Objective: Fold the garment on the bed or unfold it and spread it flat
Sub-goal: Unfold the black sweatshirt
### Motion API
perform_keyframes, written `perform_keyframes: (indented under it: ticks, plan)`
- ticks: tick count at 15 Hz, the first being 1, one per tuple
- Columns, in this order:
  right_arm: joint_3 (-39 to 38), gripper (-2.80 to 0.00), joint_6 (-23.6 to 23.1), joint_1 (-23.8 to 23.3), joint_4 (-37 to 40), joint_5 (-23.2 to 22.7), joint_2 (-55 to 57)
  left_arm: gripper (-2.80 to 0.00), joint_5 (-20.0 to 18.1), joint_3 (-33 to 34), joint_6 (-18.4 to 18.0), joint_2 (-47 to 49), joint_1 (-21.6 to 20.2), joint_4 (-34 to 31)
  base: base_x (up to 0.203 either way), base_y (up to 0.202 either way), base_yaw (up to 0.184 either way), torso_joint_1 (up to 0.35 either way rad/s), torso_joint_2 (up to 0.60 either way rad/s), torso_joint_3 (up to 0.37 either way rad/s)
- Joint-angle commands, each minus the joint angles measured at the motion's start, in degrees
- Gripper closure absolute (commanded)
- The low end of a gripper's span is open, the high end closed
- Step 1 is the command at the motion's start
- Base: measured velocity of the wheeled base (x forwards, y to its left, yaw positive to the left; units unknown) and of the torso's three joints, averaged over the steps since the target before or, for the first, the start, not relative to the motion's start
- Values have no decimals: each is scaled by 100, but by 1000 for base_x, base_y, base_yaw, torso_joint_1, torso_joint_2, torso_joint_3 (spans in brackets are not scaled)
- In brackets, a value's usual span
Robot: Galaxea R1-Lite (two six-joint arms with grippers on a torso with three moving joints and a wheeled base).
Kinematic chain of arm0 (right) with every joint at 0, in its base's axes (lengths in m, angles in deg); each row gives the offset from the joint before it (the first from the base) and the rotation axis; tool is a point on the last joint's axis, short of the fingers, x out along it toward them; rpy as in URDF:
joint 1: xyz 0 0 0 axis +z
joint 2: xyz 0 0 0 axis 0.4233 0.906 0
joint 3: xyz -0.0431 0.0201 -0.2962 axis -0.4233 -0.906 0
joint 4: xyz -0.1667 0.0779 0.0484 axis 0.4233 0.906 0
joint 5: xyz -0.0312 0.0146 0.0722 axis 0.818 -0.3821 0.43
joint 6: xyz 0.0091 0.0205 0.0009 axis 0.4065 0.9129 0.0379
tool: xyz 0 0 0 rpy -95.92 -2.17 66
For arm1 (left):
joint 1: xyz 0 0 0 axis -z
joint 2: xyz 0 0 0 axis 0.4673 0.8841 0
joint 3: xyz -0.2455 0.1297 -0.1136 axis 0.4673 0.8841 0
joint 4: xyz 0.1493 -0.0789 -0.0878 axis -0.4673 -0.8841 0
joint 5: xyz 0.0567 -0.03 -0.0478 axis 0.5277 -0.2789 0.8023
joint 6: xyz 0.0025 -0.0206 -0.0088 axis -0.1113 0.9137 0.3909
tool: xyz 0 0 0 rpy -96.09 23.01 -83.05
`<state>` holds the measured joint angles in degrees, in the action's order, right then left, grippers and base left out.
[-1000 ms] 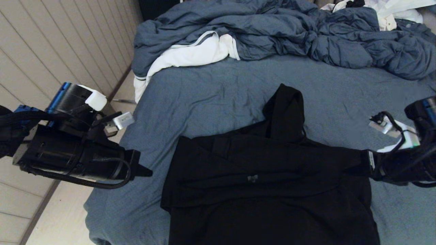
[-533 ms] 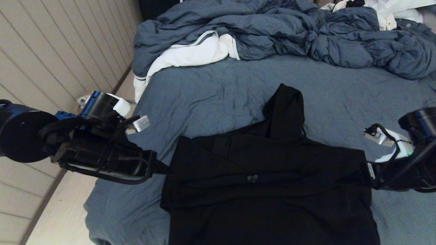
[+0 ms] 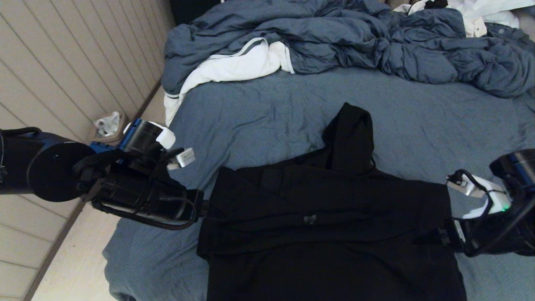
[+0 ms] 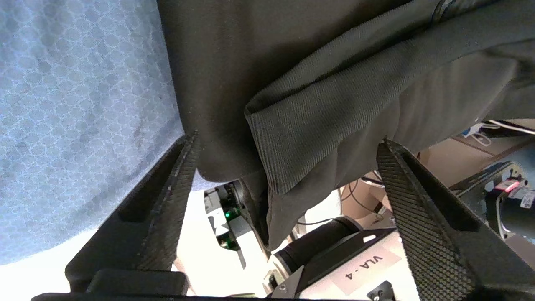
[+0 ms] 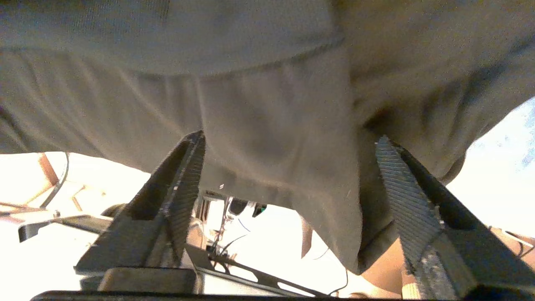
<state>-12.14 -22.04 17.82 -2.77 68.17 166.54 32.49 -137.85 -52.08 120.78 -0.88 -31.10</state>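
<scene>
Black zip hoodie (image 3: 330,234) lies on the bed (image 3: 267,113), on the near half of the blue-grey sheet, body running off the near edge, hood (image 3: 349,133) pointing toward the far side. Sleeves look folded in across the chest, so the long axis of the folded bulk runs left-right across the bed. Small grey logo mid-chest, too small to read.

Left gripper (image 3: 205,209) sits at the hoodie's left edge, near the bed's left side; in the left wrist view its fingers (image 4: 175,200) are spread wide w/ a folded ribbed cuff/hem of the hoodie (image 4: 317,125) hanging between them, not pinched. Right gripper (image 3: 449,236) is at the hoodie's right edge; fingers (image 5: 184,184) also spread, fabric (image 5: 267,125) draped in the gap, no clamp visible.

Key relation: fabric lies inward of each gripper, left gripper faces right into it, right gripper faces left into it, both about equally close, each touching or just beside its own edge. Judgement: both sides look let go, fold across the chest prob. done; next likely a re-grip lower down or at the hood for the next fold. Risk: loose cuff could snag on a finger when an arm moves off.

Beyond: white cloth w/ grey trim (image 3: 234,67) at far-left of the bed, rumpled blue-grey duvet (image 3: 355,37) along the far edge, well apart from the hoodie. Readable text: "VLA-4" label (image 4: 370,267) on robot hardware below, left wrist view.
</scene>
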Motion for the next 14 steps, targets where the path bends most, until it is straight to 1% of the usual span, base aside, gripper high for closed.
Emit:
perform_keyframes:
  ticks: [1, 5, 6, 10, 14]
  plan:
    - [-114, -280, -7, 36, 8, -17, -89, -280, -18, -9, 19, -9, 0, -4, 0, 0, 0, 0, 0, 0]
    - [-166, -280, -25, 80, -18, -27, 39, -280, -27, 52, 45, -88, 0, -4, 0, 0, 0, 0, 0, 0]
    - [-189, 0, -46, 85, -48, -22, 48, -280, -27, 61, 45, -88, 0, -4, 0, 0, 0, 0, 0, 0]
    - [-166, 0, -174, 133, -62, -9, 417, -280, -36, 87, 49, -133, 0, -6, 0, 0, 0, 0, 0, 0]
    - [-122, 0, -189, 142, -53, -8, 361, -280, -27, 96, 54, -245, 0, -22, 0, 0, 0, 0, 0, 0]
